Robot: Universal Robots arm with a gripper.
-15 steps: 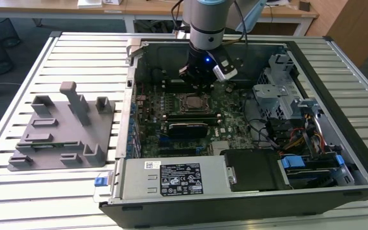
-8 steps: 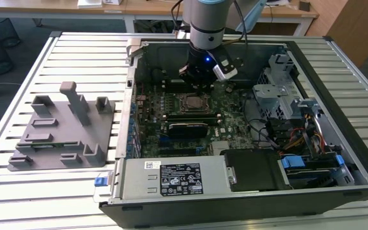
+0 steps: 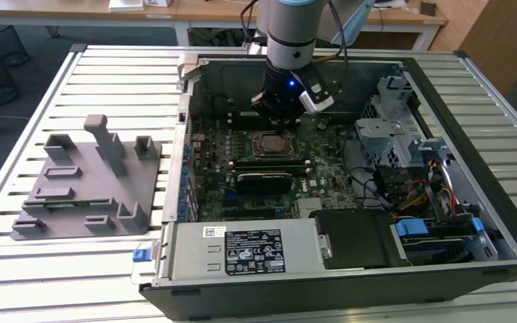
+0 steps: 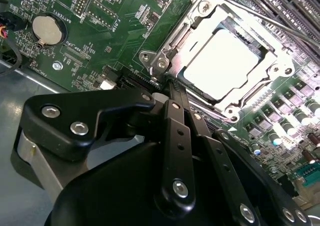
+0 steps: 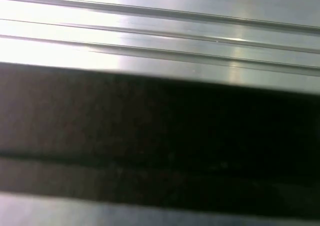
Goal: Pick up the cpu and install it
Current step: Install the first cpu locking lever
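The cpu (image 4: pixel 222 63), a flat square chip with a bright silver top, lies inside the metal socket frame (image 4: pixel 160 61) on the green motherboard (image 4: pixel 110 31). In the second wrist view my gripper (image 4: pixel 171 86) hangs just beside the frame's edge. Its black fingers (image 4: pixel 176 131) are drawn together at the tips with nothing between them. In the exterior view the gripper (image 3: pixel 279 120) reaches down into the open computer case, just behind the socket (image 3: pixel 268 142).
A grey plastic fixture block (image 3: pixel 88 182) with posts stands on the slatted metal table (image 5: pixel 160 31) at the exterior view's left. Inside the case are a power supply (image 3: pixel 245 250), a drive cage (image 3: pixel 393 134), cables and a coin battery (image 4: pixel 48 29).
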